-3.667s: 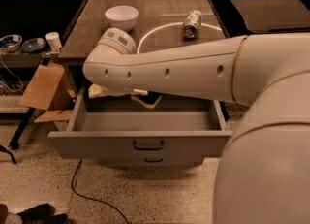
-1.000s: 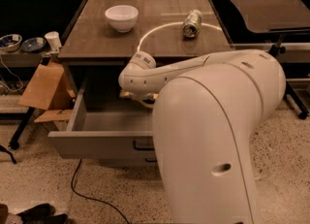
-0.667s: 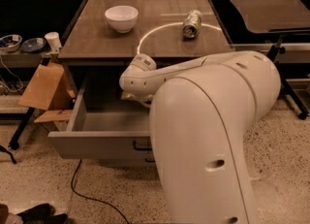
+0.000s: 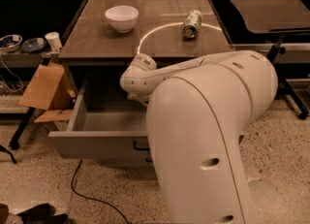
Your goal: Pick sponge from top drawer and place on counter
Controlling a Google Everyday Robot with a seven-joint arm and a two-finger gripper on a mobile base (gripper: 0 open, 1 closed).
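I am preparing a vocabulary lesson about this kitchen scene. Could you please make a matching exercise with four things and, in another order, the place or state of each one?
Things:
1. white bowl
2. crushed can
3. top drawer
4. gripper

Places or states:
A. pulled open, below the counter
B. lying on its side on the pale arc mark
C. down in the open drawer, mostly hidden behind the arm's wrist
D. upright on the counter's back left part

Pairs: 1-D; 2-B; 3-A; 4-C.
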